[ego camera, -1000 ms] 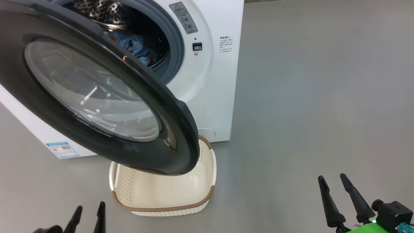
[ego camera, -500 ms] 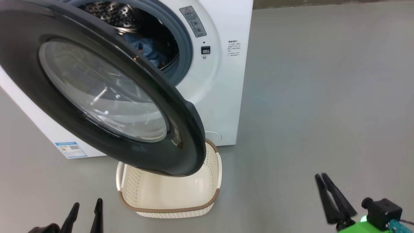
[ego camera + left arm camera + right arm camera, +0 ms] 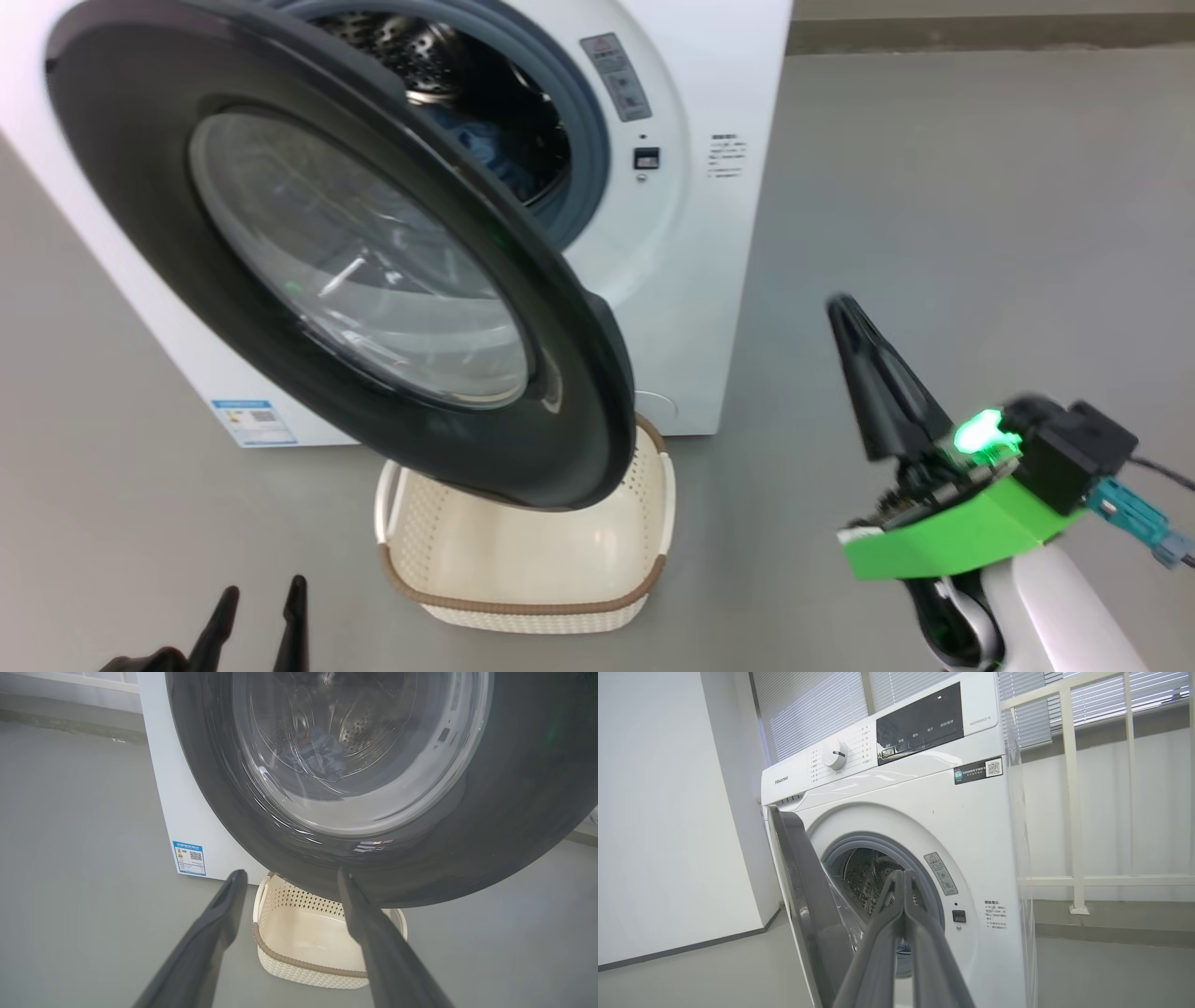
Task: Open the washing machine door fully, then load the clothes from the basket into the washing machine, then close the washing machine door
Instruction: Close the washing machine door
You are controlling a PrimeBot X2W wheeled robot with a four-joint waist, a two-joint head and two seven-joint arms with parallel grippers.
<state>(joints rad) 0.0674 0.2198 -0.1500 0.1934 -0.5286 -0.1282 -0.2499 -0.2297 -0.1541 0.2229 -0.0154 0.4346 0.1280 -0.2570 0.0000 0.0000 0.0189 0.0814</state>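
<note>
Risen toward mid-right, the right gripper [image 3: 843,308] has pinched shut empty, left gripper [image 3: 264,599] wide and empty; basket [image 3: 523,600] bare, so closing the washing machine door [image 3: 121,177] looks next.

Clothes [image 3: 499,154] in drum [image 3: 420,47]; basket [image 3: 523,597] below door [image 3: 187,280]

Grey floor [image 3: 934,187] spreads all around. Beyond the right gripper [image 3: 904,873], blinds [image 3: 808,714] cover the windows [image 3: 1157,690]. A white wall [image 3: 668,812] stands left of it, a white railing [image 3: 1069,788] right.
</note>
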